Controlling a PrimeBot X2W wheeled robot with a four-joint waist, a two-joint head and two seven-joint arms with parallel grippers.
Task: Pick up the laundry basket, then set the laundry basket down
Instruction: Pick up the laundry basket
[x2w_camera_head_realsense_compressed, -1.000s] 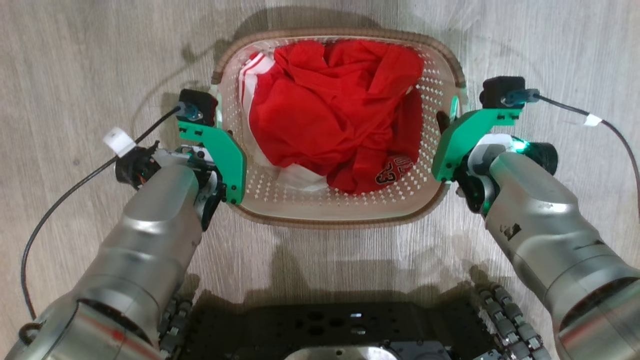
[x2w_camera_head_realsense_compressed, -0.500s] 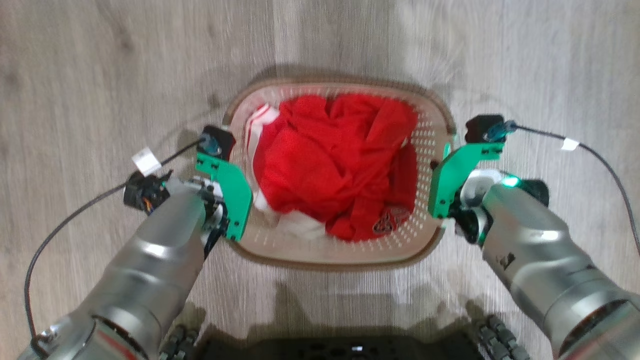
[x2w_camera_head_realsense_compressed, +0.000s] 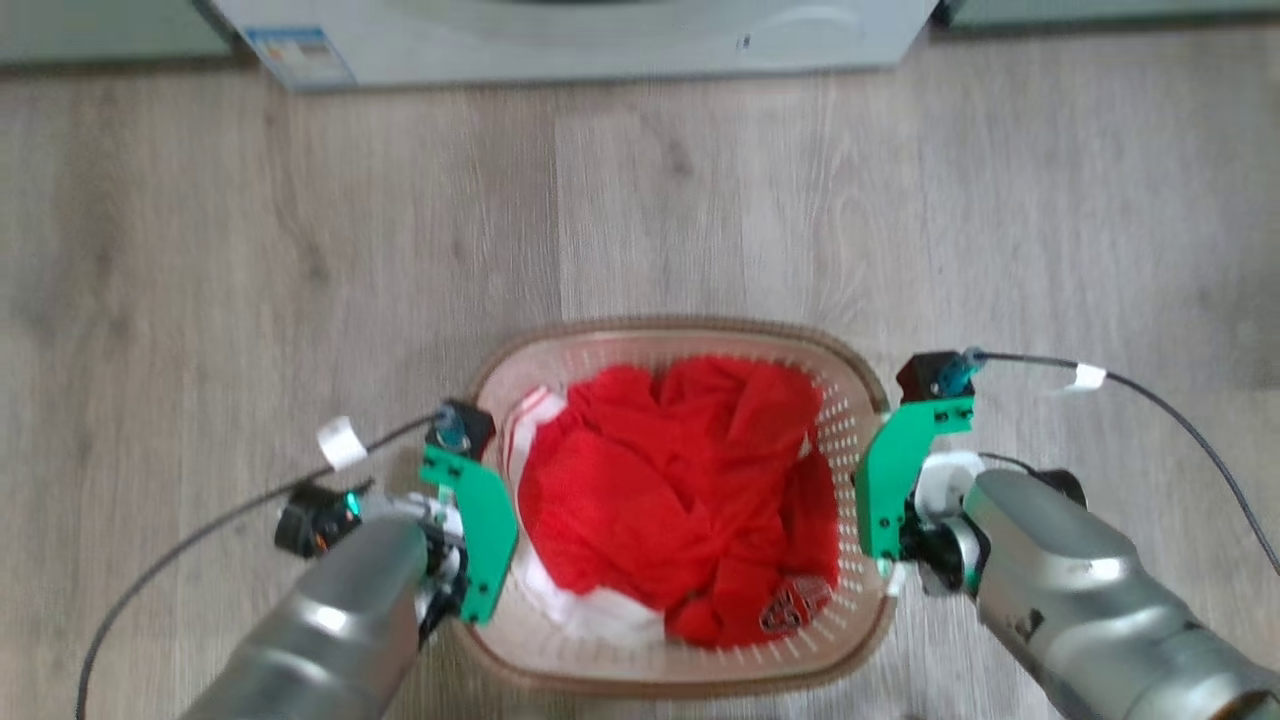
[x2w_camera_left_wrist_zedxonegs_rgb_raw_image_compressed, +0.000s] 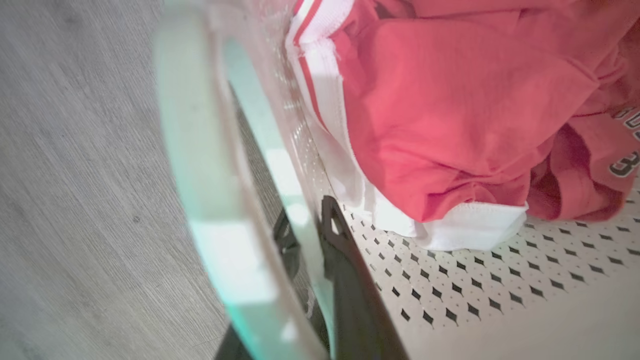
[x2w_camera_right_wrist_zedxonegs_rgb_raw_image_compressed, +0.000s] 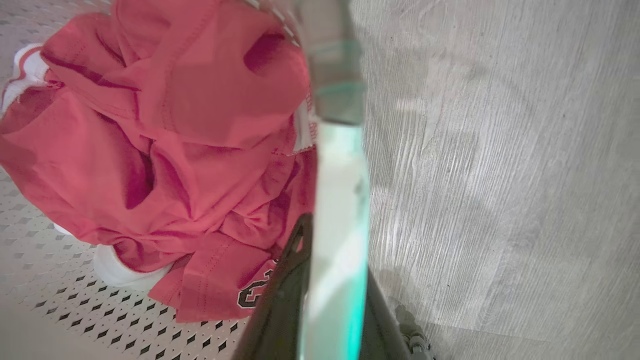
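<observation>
The laundry basket (x2w_camera_head_realsense_compressed: 680, 330), pale and perforated with a brown woven rim, sits low in the head view, holding a heap of red and white clothes (x2w_camera_head_realsense_compressed: 680, 480). My left gripper (x2w_camera_head_realsense_compressed: 478, 545) is on its left side and my right gripper (x2w_camera_head_realsense_compressed: 885, 505) is on its right. In the left wrist view my left gripper (x2w_camera_left_wrist_zedxonegs_rgb_raw_image_compressed: 307, 237) is shut, one dark finger inside the basket's wall (x2w_camera_left_wrist_zedxonegs_rgb_raw_image_compressed: 475, 290) and one outside by the white handle (x2w_camera_left_wrist_zedxonegs_rgb_raw_image_compressed: 215, 200). In the right wrist view my right gripper (x2w_camera_right_wrist_zedxonegs_rgb_raw_image_compressed: 332, 265) is clamped on the other handle (x2w_camera_right_wrist_zedxonegs_rgb_raw_image_compressed: 337, 190), beside the clothes (x2w_camera_right_wrist_zedxonegs_rgb_raw_image_compressed: 175, 125).
A white washing machine's front (x2w_camera_head_realsense_compressed: 580, 35) runs along the top edge, across a stretch of grey wood floor (x2w_camera_head_realsense_compressed: 250, 250). Black cables (x2w_camera_head_realsense_compressed: 1180, 420) trail outward from both wrists.
The head camera has swung up: my base has left the view and the washing machine has come in. Both grippers keep their hold on the basket's sides.
</observation>
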